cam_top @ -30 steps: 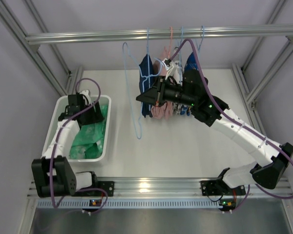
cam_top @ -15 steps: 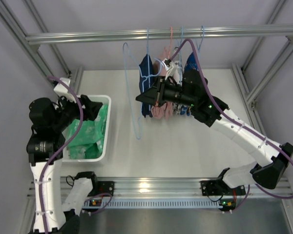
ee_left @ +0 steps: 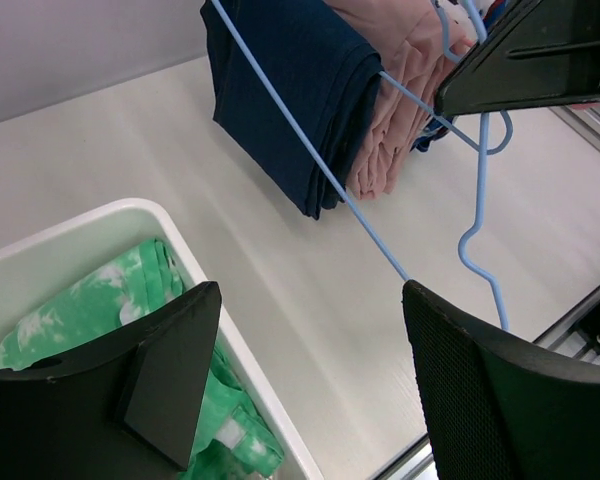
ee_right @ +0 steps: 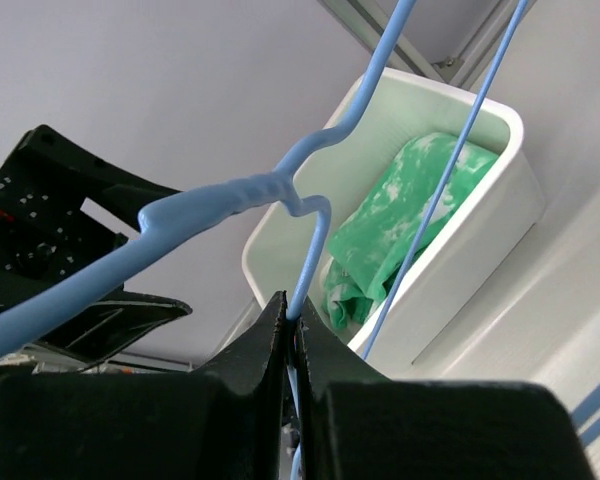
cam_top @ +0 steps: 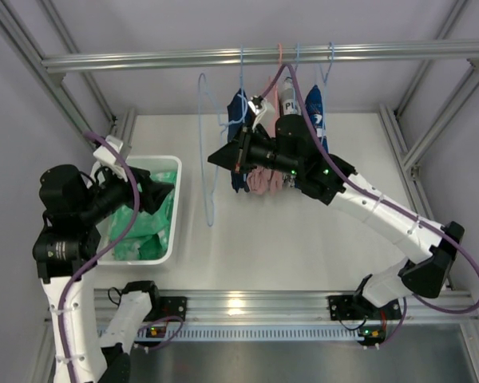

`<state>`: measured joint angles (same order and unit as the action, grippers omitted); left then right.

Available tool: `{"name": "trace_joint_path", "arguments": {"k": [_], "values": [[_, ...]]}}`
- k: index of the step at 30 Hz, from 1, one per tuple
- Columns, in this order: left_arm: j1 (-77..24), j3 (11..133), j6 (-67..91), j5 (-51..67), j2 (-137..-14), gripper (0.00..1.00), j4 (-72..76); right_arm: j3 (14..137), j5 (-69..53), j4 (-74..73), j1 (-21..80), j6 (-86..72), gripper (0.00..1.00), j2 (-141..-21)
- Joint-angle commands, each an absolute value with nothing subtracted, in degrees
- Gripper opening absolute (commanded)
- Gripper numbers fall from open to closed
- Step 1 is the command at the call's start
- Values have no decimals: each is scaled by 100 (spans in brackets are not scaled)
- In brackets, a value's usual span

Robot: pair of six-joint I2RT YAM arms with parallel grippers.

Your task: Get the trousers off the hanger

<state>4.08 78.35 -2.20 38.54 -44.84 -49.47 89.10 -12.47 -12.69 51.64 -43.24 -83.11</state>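
The bright green trousers (cam_top: pixel 144 227) lie bunched in the white bin (cam_top: pixel 178 207), off the hanger; they also show in the wrist views (ee_left: pixel 100 300) (ee_right: pixel 395 215). The light-blue wire hanger (cam_top: pixel 210 217) hangs bare, between the bin and the hanging clothes. My right gripper (cam_top: pixel 217 157) is shut on its wire, and the wire (ee_right: pixel 230 200) runs between the closed jaws (ee_right: pixel 292 322). My left gripper (cam_top: pixel 161 194) hovers open over the bin's far right corner, with nothing between its fingers (ee_left: pixel 310 300). The hanger's lower end dangles just beyond it.
A navy garment (cam_top: pixel 238 148), a pink one (cam_top: pixel 263 179) and a blue-and-white patterned one (cam_top: pixel 315 112) hang from the metal rail (cam_top: pixel 144 60) behind my right arm. The navy (ee_left: pixel 290 90) and pink (ee_left: pixel 400 90) garments hang close ahead of my left gripper. Frame posts stand at both sides.
My left arm has lifted out of the bin and its jaws have spread wider, leaving the trousers inside. My right gripper has swung the bare hanger slightly left.
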Motion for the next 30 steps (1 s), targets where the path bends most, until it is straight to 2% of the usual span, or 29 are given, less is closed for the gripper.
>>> {"name": "trace_joint_path", "arguments": {"k": [1,13,17,25,30], "values": [[404,8296,-440,4069,-4954,78,-5308,9386,-756,-1450,5431,-4438,0,-8437],[36,9325,-615,3947,-5896,75,-5967,9879,-26,-1872,5572,-4763,0,-8964],[-1182,9632,-695,3018,-6178,73,-6082,10072,78,-1933,5599,-4843,0,-9158],[-2792,9449,-343,1575,-6319,71,-5792,10134,299,-2030,5599,-4939,0,-9211],[-2882,9229,-316,1003,-6328,62,-5529,10169,273,-2065,5599,-5080,0,-9202]]}}
